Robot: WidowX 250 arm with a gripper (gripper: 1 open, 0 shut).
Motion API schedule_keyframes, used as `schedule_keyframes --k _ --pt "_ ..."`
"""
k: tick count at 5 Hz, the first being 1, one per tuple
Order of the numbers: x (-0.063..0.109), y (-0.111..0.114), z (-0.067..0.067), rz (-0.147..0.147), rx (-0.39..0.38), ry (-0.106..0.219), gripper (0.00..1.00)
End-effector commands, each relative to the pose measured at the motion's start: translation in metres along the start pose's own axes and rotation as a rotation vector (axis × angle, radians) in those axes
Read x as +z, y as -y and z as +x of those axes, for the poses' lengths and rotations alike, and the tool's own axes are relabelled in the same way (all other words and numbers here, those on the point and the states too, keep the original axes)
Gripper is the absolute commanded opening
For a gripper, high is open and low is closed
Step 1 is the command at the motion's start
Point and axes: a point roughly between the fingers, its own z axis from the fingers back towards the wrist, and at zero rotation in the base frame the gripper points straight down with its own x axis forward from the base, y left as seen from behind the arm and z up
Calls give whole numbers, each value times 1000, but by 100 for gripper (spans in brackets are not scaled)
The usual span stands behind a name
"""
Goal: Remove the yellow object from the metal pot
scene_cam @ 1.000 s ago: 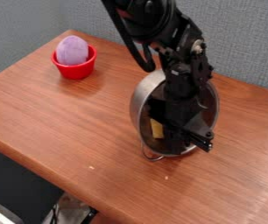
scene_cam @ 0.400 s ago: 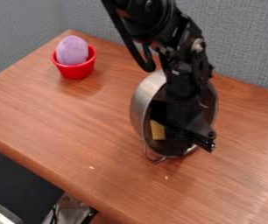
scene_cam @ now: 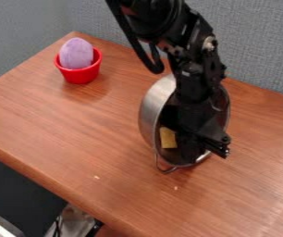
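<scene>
Gripper [scene_cam: 185,151], pressed together, inside shiny cylindrical metal pot [scene_cam: 147,113] beside flat wedge-like yellow object [scene_cam: 166,138].

I can't make out any writing, number or brand mark from where I stand: the metal pot [scene_cam: 153,109], the red bowl [scene_cam: 79,70], the black arm [scene_cam: 156,28] and the wooden table [scene_cam: 57,125] all look plain.

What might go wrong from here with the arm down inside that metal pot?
The gripper is shut in the pot with its tips hidden, so a grip on the yellow block is unsure; it may slip. Lifting out, the arm may catch the rim and drag the pot along.
</scene>
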Motion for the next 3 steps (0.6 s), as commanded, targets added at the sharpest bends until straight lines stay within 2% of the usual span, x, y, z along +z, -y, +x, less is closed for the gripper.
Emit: schedule_keyframes --k 1,2,3 --pt "19 -2 10 -8 19 69 0" --pt "32 -7 8 -14 34 89 0" --pt "71 -26 13 -17 87 168 0"
